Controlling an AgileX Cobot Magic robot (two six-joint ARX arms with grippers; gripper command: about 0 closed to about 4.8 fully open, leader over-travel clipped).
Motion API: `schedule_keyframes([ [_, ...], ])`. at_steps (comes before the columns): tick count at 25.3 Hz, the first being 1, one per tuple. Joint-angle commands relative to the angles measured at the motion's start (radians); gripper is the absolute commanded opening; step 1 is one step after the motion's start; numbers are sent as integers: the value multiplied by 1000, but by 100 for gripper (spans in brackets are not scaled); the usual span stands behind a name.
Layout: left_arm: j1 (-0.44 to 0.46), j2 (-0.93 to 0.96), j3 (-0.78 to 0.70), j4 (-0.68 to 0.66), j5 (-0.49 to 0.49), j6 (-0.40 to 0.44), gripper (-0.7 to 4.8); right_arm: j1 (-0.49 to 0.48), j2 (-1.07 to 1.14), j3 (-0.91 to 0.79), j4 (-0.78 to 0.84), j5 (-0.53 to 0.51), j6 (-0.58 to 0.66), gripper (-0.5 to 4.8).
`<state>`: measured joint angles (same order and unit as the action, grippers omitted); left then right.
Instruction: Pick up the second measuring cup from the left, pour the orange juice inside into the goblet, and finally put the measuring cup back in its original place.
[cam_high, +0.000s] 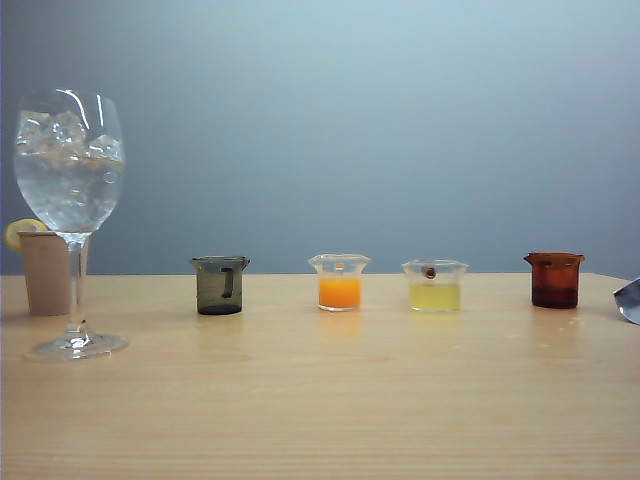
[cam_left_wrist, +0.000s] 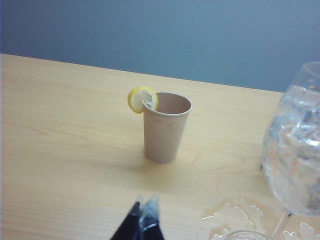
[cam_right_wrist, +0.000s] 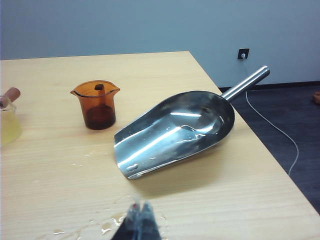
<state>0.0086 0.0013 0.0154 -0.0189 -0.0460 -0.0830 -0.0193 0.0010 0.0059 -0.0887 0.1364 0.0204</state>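
Standing mid-desk, the second measuring cup (cam_high: 339, 281) lies between both grippers — neither clearly nearer. Left gripper (cam_left_wrist: 142, 205) and right gripper (cam_right_wrist: 140, 208) — both clenched, empty — hang over opposite desk ends.

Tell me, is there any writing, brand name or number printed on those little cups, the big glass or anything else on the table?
None: no word, number, brand or sign can be read in any view.
The measuring cups, including the one with orange juice, show no scale marks.
The goblet, the beige cup and the metal scoop are plain too.
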Motion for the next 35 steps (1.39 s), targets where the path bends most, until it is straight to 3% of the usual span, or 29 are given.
schedule_keyframes([
  [1,2,0,7,1,-2,-3,-5,0,0,6,11,-4,-7,-8],
  [10,0,0,55,9,5,-36,-5,9,1,84,16,-7,16,-9],
  [13,0,1,188,-57,11,-113,-5,26,28,207,-15,-11,50,-9],
  [21,0,161,454,-141,105,-82,-5,113,349,492,-38,-45,64,-9],
  [25,-8,297,557,-159,182,-54,-5,194,486,571,8,-40,64,-9],
  [27,-42,374,624,-202,184,-21,-4,284,558,584,101,1,65,-9],
  [33,-200,492,723,-236,97,-18,-5,520,716,584,224,139,65,-9],
  [35,-270,515,732,-238,60,21,-5,591,786,584,263,165,65,-9],
])
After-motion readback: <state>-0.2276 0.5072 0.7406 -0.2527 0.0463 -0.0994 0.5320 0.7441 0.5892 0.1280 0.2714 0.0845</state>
